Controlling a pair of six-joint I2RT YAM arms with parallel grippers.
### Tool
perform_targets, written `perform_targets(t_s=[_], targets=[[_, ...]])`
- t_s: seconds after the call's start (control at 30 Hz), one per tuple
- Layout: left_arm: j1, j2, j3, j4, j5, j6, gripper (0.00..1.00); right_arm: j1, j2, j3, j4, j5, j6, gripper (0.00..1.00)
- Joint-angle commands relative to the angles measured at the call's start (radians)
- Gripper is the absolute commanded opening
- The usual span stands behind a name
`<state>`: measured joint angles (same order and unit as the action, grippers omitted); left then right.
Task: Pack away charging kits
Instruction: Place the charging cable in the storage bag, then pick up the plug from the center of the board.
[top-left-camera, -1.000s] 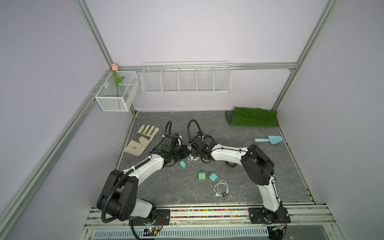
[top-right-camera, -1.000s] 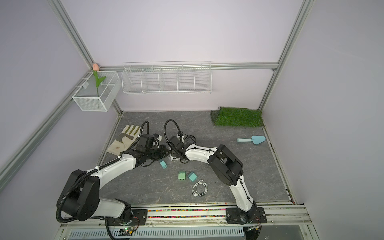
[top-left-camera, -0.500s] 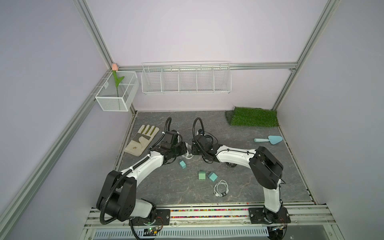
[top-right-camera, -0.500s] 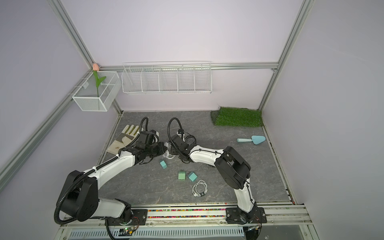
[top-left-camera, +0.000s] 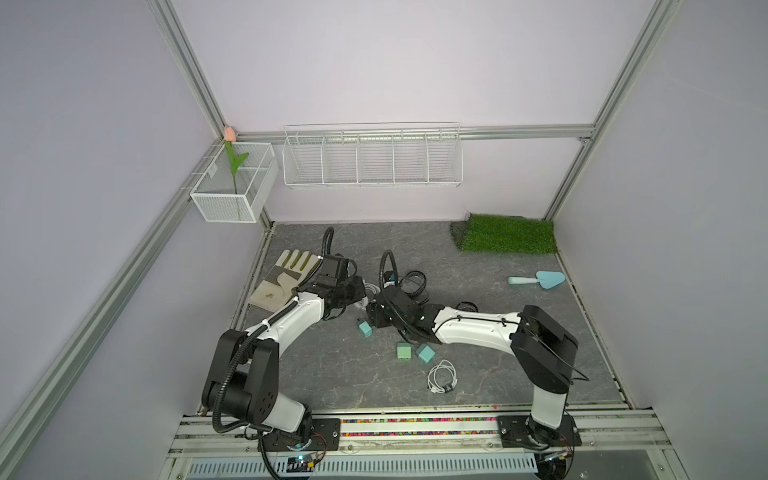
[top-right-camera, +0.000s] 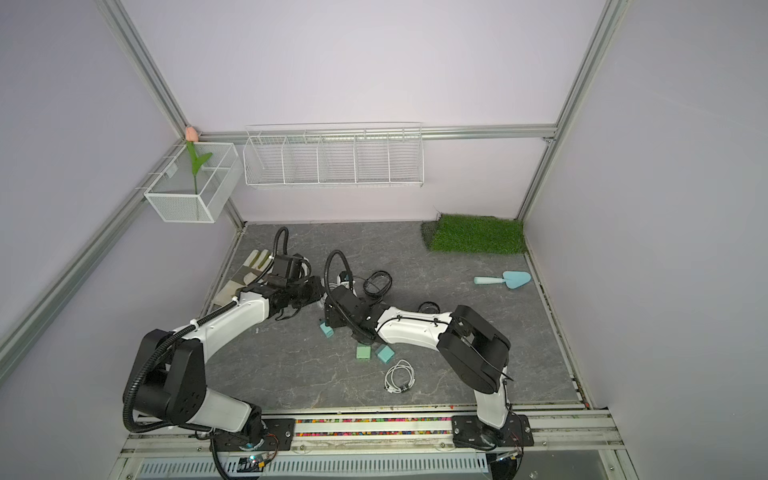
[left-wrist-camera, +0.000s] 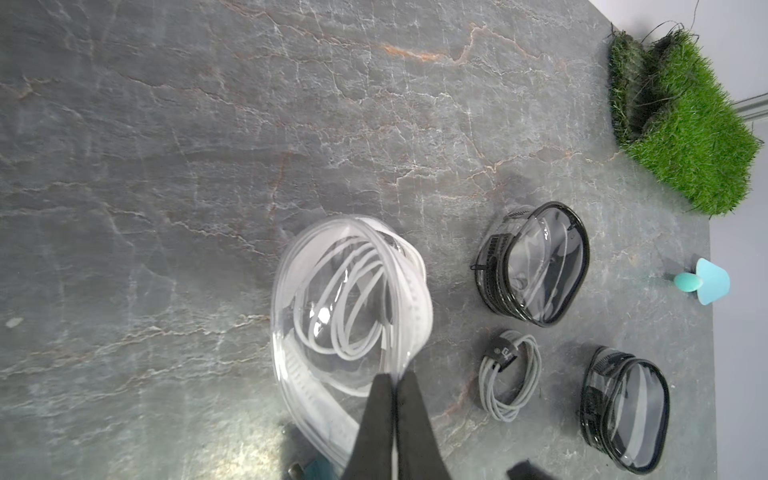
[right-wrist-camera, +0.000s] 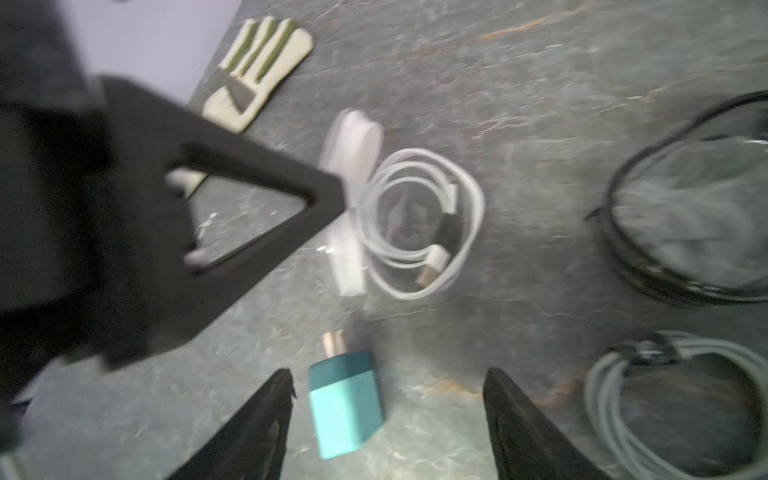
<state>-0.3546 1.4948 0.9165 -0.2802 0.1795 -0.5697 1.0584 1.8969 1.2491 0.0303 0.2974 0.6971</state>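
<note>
While pinching white-rimmed case (left-wrist-camera: 417, 297) rim with left hand (left-wrist-camera: 395, 376) | right hand (right-wrist-camera: 388, 374) spread astride charger block (right-wrist-camera: 345, 409), lower middle of frame | risk: block off-centre, possibly pushed aside on closing.

Tabletop (left-wrist-camera: 166, 166): matt grey stone-look slab with pale veining.
White-zip pouch (left-wrist-camera: 419, 303): glossy clear plastic, white toothed zip band.
Black-zip pouch (left-wrist-camera: 536, 266): the same glossy clear film, black zip.
Charger block (right-wrist-camera: 347, 409): matt teal plastic; prongs (right-wrist-camera: 334, 343) of bright metal.
White cable (right-wrist-camera: 473, 208): smooth plastic sheath.
Grey cable (left-wrist-camera: 490, 395): smooth sheath, black wrap band.
Turf mat (left-wrist-camera: 698, 137): rough synthetic grass.
Glove (right-wrist-camera: 257, 62): cream cloth, green strips.
Wire rack (top-left-camera: 372, 166): white-coated metal.
</note>
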Motion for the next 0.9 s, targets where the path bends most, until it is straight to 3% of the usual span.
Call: perform_targets(t_s=[0.0, 0.27, 0.4, 0.57, 0.87], targets=[[0.008, -0.018, 0.001, -0.018, -0.022, 0.008, 0.00, 0.013, 0.055, 0.015, 0.061, -0.058, -0.030, 0.75], [0.032, -0.045, -0.014, -0.070, -0.085, -0.017, 0.00, 0.057, 0.118, 0.048, 0.046, -0.033, -0.071, 0.78], [0.033, -0.074, -0.030, -0.054, -0.063, -0.019, 0.00, 0.059, 0.138, 0.052, 0.041, -0.022, -0.069, 0.72], [0.033, -0.078, -0.029, -0.055, -0.055, -0.018, 0.00, 0.059, 0.166, 0.087, 0.017, -0.032, -0.068, 0.58], [0.033, -0.079, -0.028, -0.054, -0.043, -0.018, 0.00, 0.067, 0.191, 0.095, -0.014, -0.020, -0.060, 0.55]])
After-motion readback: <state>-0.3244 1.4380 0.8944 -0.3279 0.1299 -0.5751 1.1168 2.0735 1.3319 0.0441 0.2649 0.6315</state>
